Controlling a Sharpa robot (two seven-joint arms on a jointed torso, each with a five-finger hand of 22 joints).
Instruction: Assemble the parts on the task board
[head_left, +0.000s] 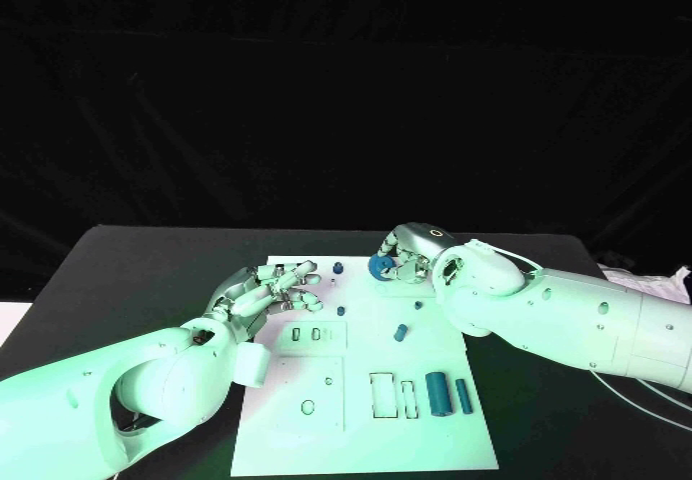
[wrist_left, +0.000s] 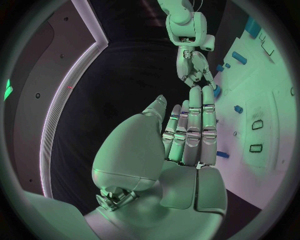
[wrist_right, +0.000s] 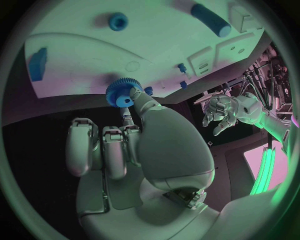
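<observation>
In the head view the white task board (head_left: 361, 420) lies mid-table. The right hand (head_left: 408, 255) sits at the board's far edge, pinching a small blue gear (head_left: 381, 266). The left hand (head_left: 274, 292) hovers over the board's far left corner, fingers apart, holding nothing. A blue cylinder (head_left: 437, 395) lies near the board's right edge.

The left wrist view shows the left hand (wrist_left: 190, 135) with its fingers stretched straight and side by side, empty.

In the right wrist view the right hand (wrist_right: 134, 135) holds the toothed blue gear (wrist_right: 120, 93), with a centre hole, at its fingertips, just beside the board's edge (wrist_right: 81, 87).
</observation>
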